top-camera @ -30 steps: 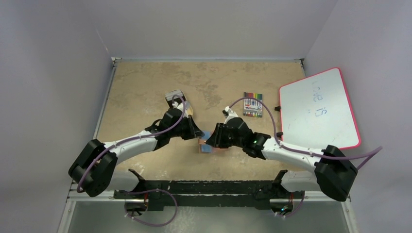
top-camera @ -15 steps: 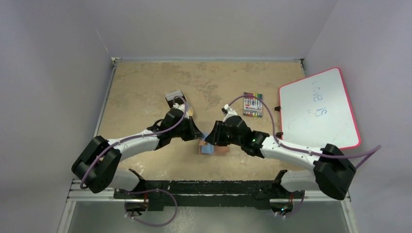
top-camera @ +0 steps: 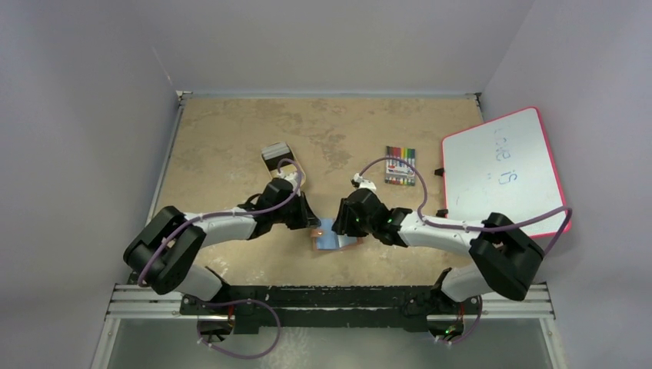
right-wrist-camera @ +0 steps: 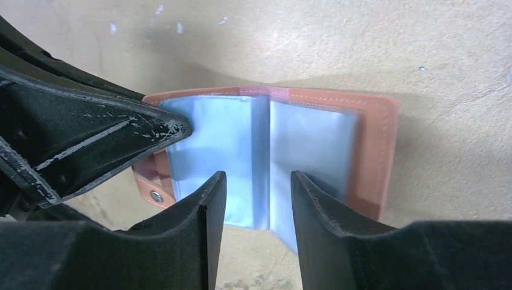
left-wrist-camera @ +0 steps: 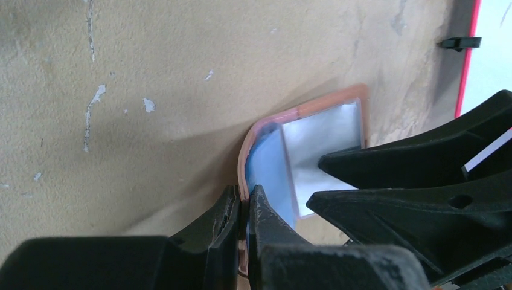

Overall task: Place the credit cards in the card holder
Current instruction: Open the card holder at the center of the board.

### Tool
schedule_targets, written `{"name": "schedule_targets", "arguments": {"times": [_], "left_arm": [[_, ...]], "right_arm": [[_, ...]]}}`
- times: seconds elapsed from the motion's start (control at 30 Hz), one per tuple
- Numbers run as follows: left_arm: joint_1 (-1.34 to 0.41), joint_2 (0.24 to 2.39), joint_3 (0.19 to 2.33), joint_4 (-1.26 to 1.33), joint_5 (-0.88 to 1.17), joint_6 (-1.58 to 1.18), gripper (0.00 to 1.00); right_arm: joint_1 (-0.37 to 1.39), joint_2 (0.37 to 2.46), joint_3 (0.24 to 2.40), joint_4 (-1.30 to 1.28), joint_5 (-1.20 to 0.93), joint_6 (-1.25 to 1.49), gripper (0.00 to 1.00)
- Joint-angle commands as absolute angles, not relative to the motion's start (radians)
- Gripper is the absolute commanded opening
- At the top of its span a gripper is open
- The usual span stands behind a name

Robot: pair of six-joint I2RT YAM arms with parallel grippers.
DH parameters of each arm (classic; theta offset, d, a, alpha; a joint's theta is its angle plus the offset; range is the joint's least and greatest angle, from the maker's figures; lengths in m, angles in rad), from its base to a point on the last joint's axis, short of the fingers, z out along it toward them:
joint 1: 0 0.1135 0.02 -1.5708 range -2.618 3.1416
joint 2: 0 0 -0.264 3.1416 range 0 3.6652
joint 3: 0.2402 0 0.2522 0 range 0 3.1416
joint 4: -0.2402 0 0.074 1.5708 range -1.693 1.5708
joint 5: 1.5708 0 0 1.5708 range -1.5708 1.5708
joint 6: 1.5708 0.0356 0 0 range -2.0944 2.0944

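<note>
The card holder lies open on the table between my two grippers, brown outside and blue-grey inside. In the left wrist view my left gripper is shut on the brown cover edge of the card holder, which it holds raised. My right gripper is open, and its fingers straddle the middle fold of the card holder's pockets with nothing gripped. From above, my left gripper and right gripper meet over the holder. The credit cards sit in a small stack behind the left arm.
A pack of coloured markers lies behind the right arm. A whiteboard with a red frame covers the right side of the table. A tan object shows beside the left wrist, partly hidden.
My right gripper's jaws have opened wider, and both arms have come down closer to the table. The card holder now lies more spread open. My left gripper stays shut on its cover.
</note>
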State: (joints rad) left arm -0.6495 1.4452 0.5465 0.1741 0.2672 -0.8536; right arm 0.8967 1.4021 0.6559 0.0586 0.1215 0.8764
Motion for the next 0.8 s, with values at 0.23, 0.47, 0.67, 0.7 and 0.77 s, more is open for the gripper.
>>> {"name": "schedule_targets", "arguments": {"times": [0.23, 0.47, 0.67, 0.7, 0.77], "left_arm": [[-0.652, 1.438, 0.568, 0.225, 0.216, -0.863, 0.24], [-0.623, 1.295, 0.631, 0.041, 0.059, -0.846, 0.31], [-0.441, 1.186, 0.712, -0.136, 0.038, -0.747, 0.35], [-0.423, 1.185, 0.744, -0.175, 0.021, -0.707, 0.36], [-0.415, 1.202, 0.834, -0.282, -0.038, -0.615, 0.38]], "right_arm": [[0.905, 1.483, 0.698, 0.003, 0.193, 0.825, 0.56], [0.932, 1.583, 0.780, -0.122, 0.270, 0.834, 0.57], [0.964, 1.624, 0.822, -0.182, 0.317, 0.851, 0.55], [0.970, 1.630, 0.828, -0.192, 0.325, 0.853, 0.55], [0.979, 1.641, 0.838, -0.202, 0.338, 0.857, 0.54]]}}
